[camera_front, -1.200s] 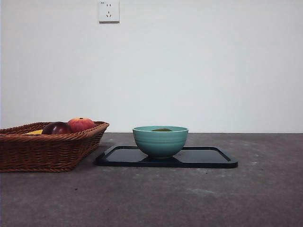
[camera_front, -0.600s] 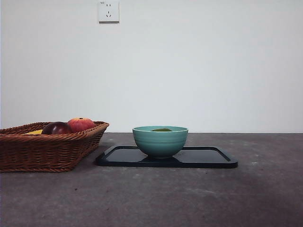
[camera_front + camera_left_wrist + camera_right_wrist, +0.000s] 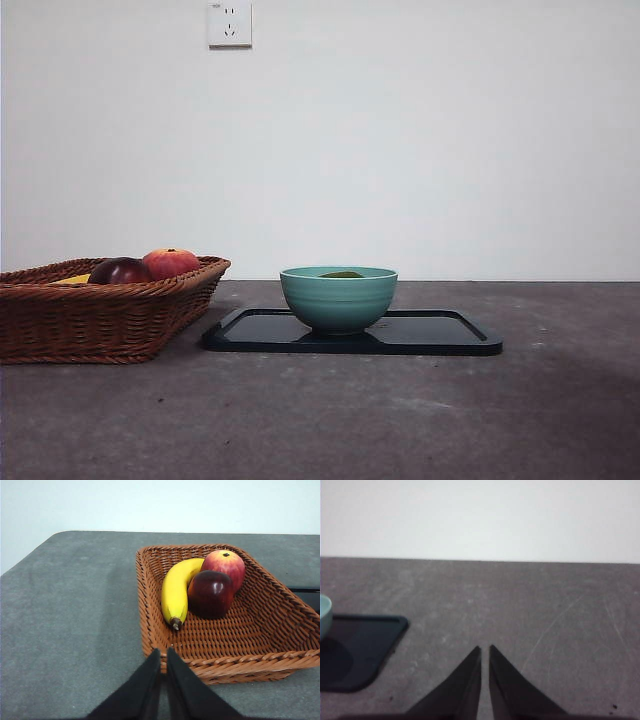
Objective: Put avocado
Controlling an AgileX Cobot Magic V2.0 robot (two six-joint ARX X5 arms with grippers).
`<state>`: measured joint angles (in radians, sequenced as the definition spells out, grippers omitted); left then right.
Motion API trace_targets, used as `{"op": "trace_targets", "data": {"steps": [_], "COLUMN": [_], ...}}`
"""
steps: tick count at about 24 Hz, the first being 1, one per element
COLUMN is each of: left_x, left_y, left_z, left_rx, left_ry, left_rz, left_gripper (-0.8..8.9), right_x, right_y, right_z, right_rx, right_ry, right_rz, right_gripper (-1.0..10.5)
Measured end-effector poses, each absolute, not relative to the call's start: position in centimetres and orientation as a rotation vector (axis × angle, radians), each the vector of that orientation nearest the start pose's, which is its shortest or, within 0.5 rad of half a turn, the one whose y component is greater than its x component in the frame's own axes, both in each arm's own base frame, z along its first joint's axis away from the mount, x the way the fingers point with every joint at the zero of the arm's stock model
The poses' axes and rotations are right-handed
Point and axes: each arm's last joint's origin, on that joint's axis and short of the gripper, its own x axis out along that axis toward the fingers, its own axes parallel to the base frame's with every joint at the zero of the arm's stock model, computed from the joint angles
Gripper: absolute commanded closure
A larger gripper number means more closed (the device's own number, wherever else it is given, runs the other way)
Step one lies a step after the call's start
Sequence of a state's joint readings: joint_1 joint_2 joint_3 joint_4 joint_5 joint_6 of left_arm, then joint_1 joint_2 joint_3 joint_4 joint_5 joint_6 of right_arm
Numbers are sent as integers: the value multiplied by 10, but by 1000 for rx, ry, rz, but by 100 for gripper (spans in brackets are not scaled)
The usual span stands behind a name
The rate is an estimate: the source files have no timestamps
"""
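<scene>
Front view: a teal bowl (image 3: 339,298) stands on a dark tray (image 3: 440,335) in the middle of the table (image 3: 400,420), and a sliver of olive green shows just above its rim. That sliver is the avocado (image 3: 342,274), lying inside the bowl; only its top is visible, dull and smooth, sunk low because the bowl is far larger than the fruit. To one side sits a wicker basket (image 3: 100,315) with an apple (image 3: 171,262) and a dark maroon fruit (image 3: 120,271) rising over its edge. No arm shows here, so both appear pulled back, which suggests the placing is done.

Left wrist view: the left gripper (image 3: 163,656) hangs over the near rim of the basket, jaws closed together with only a thin line between them, holding nothing. Inside lie a banana (image 3: 176,594), the apple and the maroon fruit, touching one another against the far side. No avocado is among them.

Right wrist view: the right gripper (image 3: 484,652) hovers over bare table, jaws together and empty. A corner of the tray and a slip of the bowl's rim show at the edge, well apart from it. The avocado is hidden in this view.
</scene>
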<state>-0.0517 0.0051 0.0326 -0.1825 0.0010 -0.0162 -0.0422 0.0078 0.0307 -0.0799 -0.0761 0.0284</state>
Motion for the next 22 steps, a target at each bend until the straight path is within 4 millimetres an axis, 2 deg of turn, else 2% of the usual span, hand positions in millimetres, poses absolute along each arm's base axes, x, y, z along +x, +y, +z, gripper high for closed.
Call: {"op": "trace_targets", "data": {"steps": [9,22], "left_x": [95,95], "left_y": [-5,-5], "left_z": [157,157], "left_rx": [-12,-12], "left_ry": [155,156], "left_rz": [-51,-51], "left_gripper": [794,795], "right_x": [96,96], "right_y": [-5,-5], "right_z": [153,152], "right_rx": [7,4], "right_ry": [155,157], "right_rz": [-53,-53], "right_gripper": [924,924]}}
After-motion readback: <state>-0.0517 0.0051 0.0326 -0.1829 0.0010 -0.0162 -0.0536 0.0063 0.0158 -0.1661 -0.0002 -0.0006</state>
